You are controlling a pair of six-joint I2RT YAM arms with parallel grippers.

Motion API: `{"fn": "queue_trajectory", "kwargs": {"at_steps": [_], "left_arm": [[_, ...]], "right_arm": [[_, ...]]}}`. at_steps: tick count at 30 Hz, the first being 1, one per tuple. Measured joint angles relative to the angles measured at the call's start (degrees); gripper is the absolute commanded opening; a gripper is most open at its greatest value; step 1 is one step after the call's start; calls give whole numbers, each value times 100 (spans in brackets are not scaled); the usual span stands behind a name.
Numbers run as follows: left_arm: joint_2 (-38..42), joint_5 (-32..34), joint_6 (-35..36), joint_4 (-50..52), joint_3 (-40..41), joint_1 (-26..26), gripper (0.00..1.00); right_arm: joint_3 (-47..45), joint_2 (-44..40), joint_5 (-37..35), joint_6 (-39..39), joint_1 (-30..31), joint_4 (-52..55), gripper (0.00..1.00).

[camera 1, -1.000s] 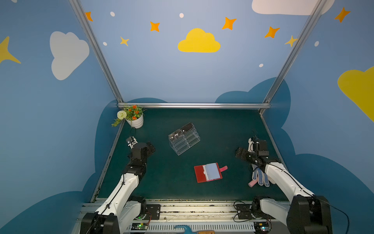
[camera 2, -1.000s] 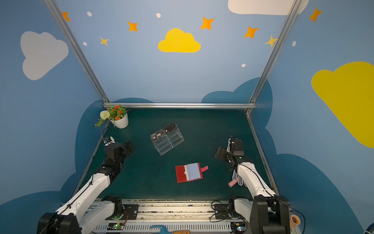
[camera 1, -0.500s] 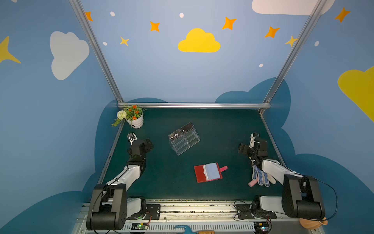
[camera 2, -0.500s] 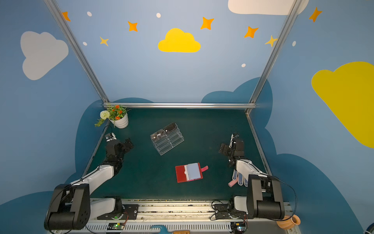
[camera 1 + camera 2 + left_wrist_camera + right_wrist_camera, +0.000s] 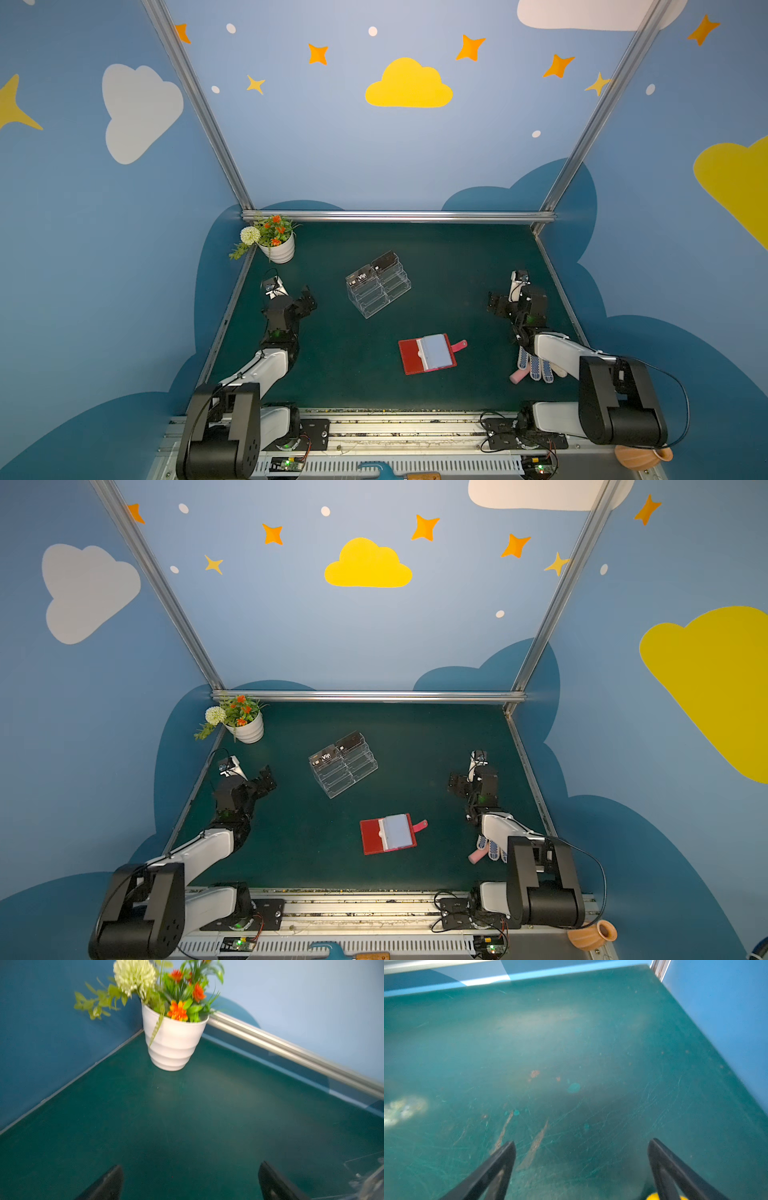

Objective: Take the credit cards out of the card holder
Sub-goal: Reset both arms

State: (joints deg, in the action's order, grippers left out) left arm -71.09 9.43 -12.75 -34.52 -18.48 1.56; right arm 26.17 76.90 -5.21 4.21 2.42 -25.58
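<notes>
Your left gripper (image 5: 307, 299) hangs at about 9 o'clock on the green surface (image 5: 332, 374). Its jaws are spread wide and hold nothing, and its wrist view (image 5: 190, 1178) shows only bare mat between the fingers, with the flower pot (image 5: 173, 1043) beyond. Your right gripper (image 5: 494, 301) sits opposite at about 3 o'clock, equally wide open and empty (image 5: 581, 1142).

The card holder (image 5: 428, 353) lies open and flat near 5 o'clock, well apart from both grippers. Its grey sleeve pages face up and its pink tab points toward 3 o'clock. You cannot tell whether any sleeve has a card in it.

Two credit cards (image 5: 360, 277) stand in the top tier of the clear acrylic stand (image 5: 380, 295), near 12 o'clock from centre. One of them is lettered "Vip".
</notes>
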Motion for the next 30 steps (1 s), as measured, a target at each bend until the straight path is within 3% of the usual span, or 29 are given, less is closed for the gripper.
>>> {"fn": "queue_trajectory", "kwargs": {"at_steps": [7, 14, 20, 30], "left_arm": [[-691, 22, 173, -424, -101, 144, 100], [-1047, -308, 315, -942, -72, 254, 100], [-1515, -662, 428, -887, -389, 289, 100], [-1523, -782, 487, -848, -433, 280, 100]], "right_arm": [[-428, 116, -175, -122, 24, -1093, 97], [-686, 868, -376, -142, 42, -2100, 97], [-564, 940, -560, -142, 72, -2124, 97], [-474, 940, -636, -144, 116, -2129, 97]]}}
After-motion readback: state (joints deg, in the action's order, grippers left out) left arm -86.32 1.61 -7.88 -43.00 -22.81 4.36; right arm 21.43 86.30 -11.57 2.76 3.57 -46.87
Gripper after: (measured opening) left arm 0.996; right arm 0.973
